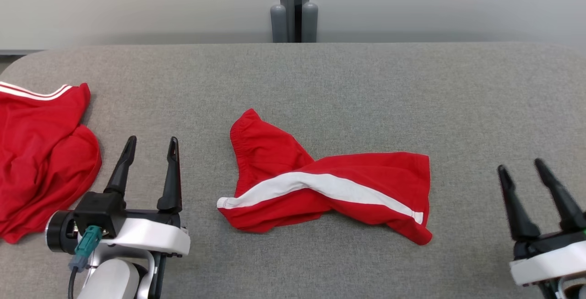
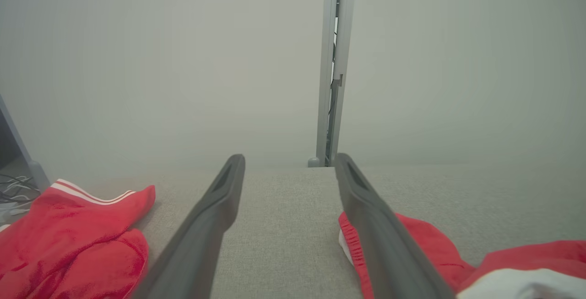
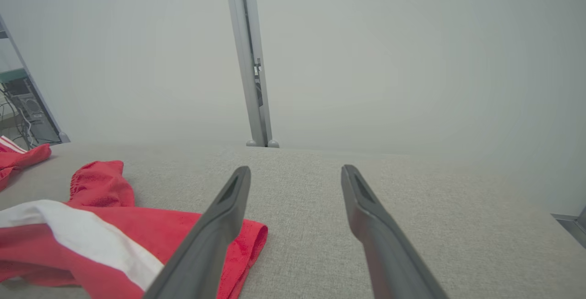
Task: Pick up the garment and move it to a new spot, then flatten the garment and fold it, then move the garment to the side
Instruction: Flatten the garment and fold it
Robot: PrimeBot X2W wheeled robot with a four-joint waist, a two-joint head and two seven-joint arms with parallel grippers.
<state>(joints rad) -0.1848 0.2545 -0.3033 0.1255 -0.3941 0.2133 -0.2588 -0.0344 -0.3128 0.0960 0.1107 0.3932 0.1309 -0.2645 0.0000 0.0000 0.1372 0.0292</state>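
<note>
The garment point(image 1: 320, 184) is a pair of red shorts with a white side stripe, lying twisted and crumpled in the middle of the grey table point(image 1: 320, 84). My left gripper point(image 1: 151, 145) rests open at the lower left, a short way left of the shorts, with nothing between its fingers. My right gripper point(image 1: 522, 168) stands open at the lower right, clear of the cloth's right edge. In the left wrist view the garment point(image 2: 430, 248) lies to the right, partly behind the right finger. In the right wrist view the garment point(image 3: 91, 225) lies to the left, partly behind the left finger.
A second red garment point(image 1: 41, 152) with white trim lies bunched at the table's left edge, also seen as a red garment point(image 2: 73, 239) in the left wrist view. A grey post point(image 1: 294, 6) stands behind the table's far edge against a pale wall.
</note>
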